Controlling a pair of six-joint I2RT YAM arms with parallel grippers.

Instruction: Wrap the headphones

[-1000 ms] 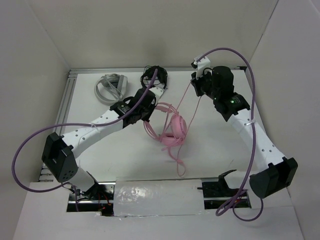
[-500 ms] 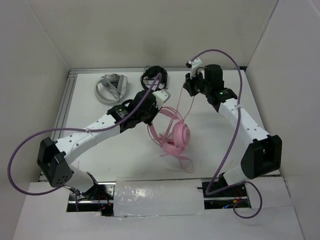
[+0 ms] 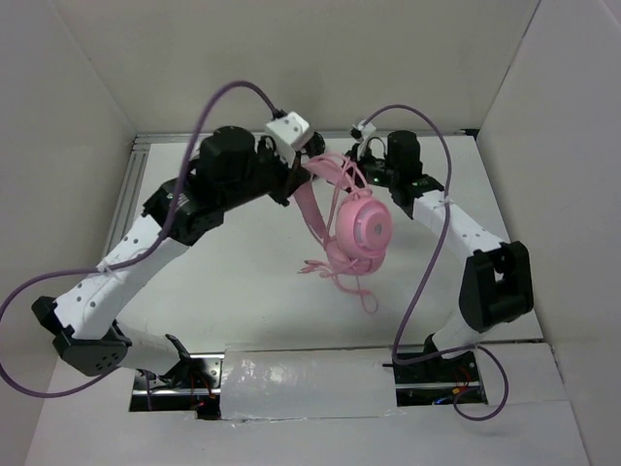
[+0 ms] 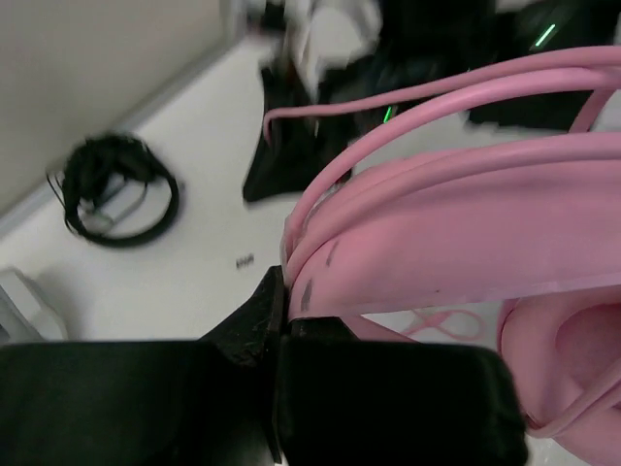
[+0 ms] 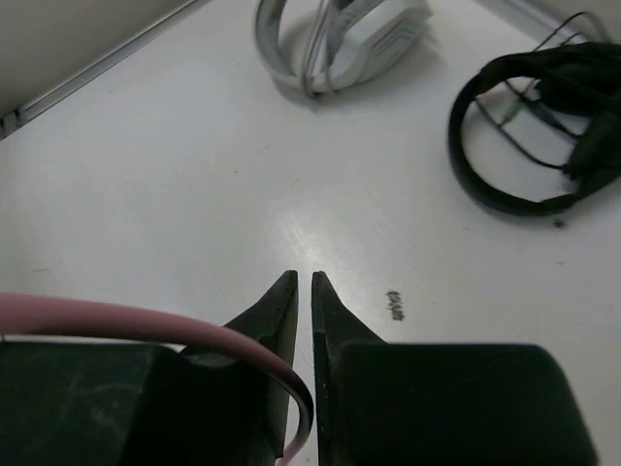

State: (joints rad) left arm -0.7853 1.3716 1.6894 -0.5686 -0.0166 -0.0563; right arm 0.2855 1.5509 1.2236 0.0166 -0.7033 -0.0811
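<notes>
The pink headphones [image 3: 355, 231] hang in the air above the table's middle, one round ear cup facing up. My left gripper [image 3: 295, 183] is shut on the pink headband [image 4: 456, 248], as the left wrist view [image 4: 282, 293] shows. Thin pink cable [image 4: 408, 92] runs in loops over the headband, and loose cable [image 3: 342, 282] dangles below the cups. My right gripper [image 3: 357, 173] sits just behind the headband. In the right wrist view [image 5: 303, 282] its jaws are nearly closed, with the pink cable [image 5: 194, 330] lying over the left one.
Black headphones [image 5: 543, 126] and grey-white headphones [image 5: 335, 44] lie on the white table at the back left; the black pair also shows in the left wrist view [image 4: 116, 189]. White walls enclose the table. A foil-covered block [image 3: 306, 383] sits at the near edge.
My left arm has risen and lifted the headphones off the table. My right gripper has moved left toward the headband, letting go of the cable.
</notes>
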